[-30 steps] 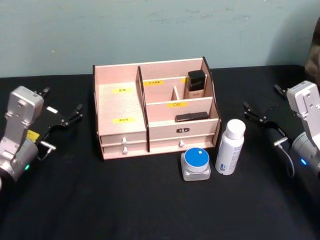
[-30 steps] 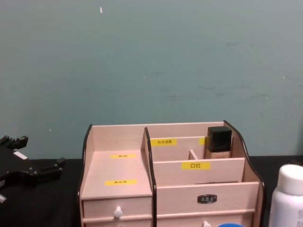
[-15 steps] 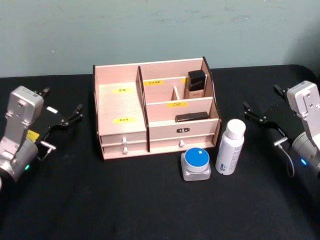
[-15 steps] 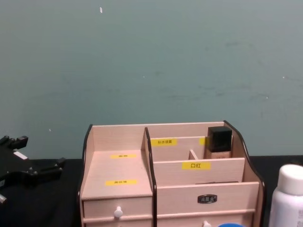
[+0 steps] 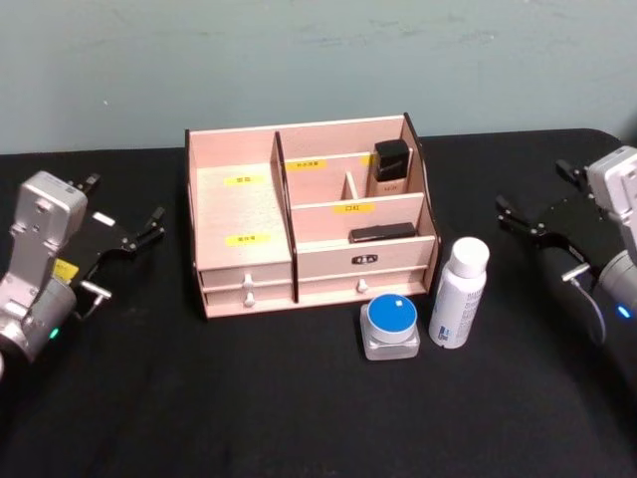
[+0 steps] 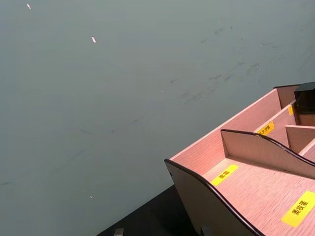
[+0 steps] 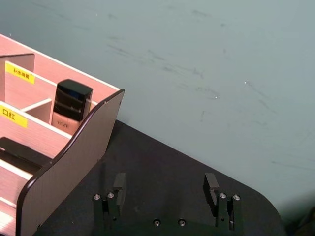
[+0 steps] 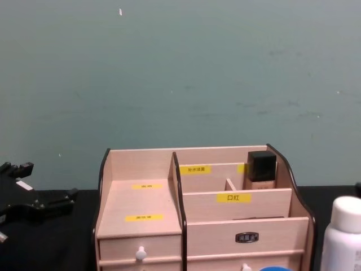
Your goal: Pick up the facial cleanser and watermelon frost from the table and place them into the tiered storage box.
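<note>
Since a second ago my right gripper (image 5: 532, 189) has slid out toward the right edge of the table (image 5: 249, 408), a bit farther from the box (image 5: 239, 214). Nothing else has moved. Its two fingers are spread wide apart and hold nothing. It hangs to the right of the box, well apart from it. My left gripper (image 5: 124, 204) hangs on the other side, left of the box. Its fingers are spread apart too, with nothing between them.

The box stands in the middle of the black table, with its drawers facing me. The bottle (image 5: 458, 292), white with a white cap, stands upright on the table in front of the box's right end. The jar (image 5: 390, 327) with the blue lid sits just left of the bottle, close in front of the right drawers. Both are outside the box. Inside the box, a small flask (image 5: 390, 164) with a black cap stands in the back right part. A flat black thing (image 5: 382, 233) lies in the part in front of it.
</note>
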